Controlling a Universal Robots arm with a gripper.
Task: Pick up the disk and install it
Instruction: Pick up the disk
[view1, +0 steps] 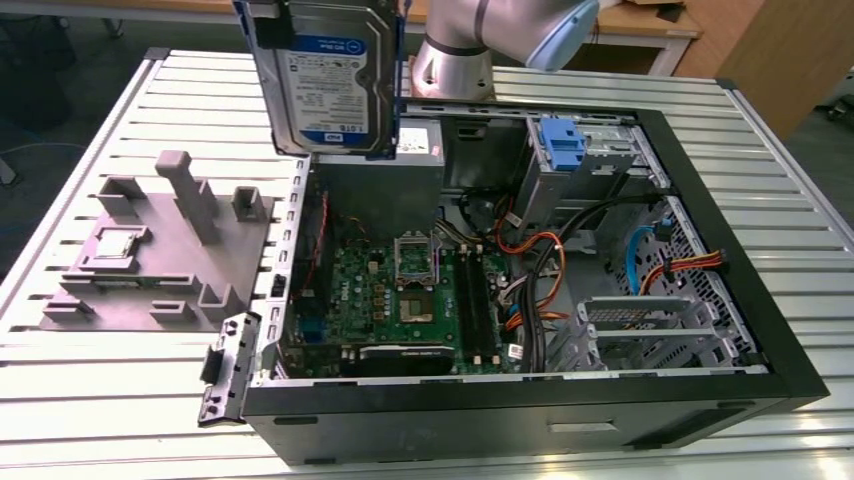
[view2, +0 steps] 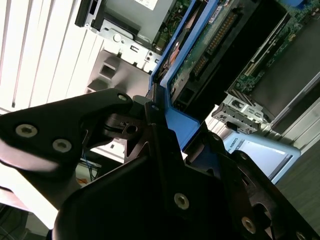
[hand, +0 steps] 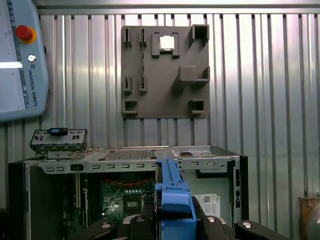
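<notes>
The disk (view1: 334, 75) — flat, silver, white-and-blue labelled, framed in a blue plastic carrier — is held upright above the open black computer case (view1: 534, 398), pinched at its carrier's edge by the black end effector (view2: 152, 112). The carrying step is judged in hand; nothing is seated yet. Inside the case lie a green motherboard (view1: 400, 290), orange cables (view1: 541, 270) and a second blue carrier (view1: 563, 145).

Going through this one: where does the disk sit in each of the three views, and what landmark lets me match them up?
Exterior view: the disk hangs upright, label toward the camera, above the open computer case.
First wrist view: the disk is edge-on, its blue carrier clamped in the hand.
Second wrist view: the disk shows its circuit-board side, reaching away from the hand.
Shared landmark: the computer case.
</notes>
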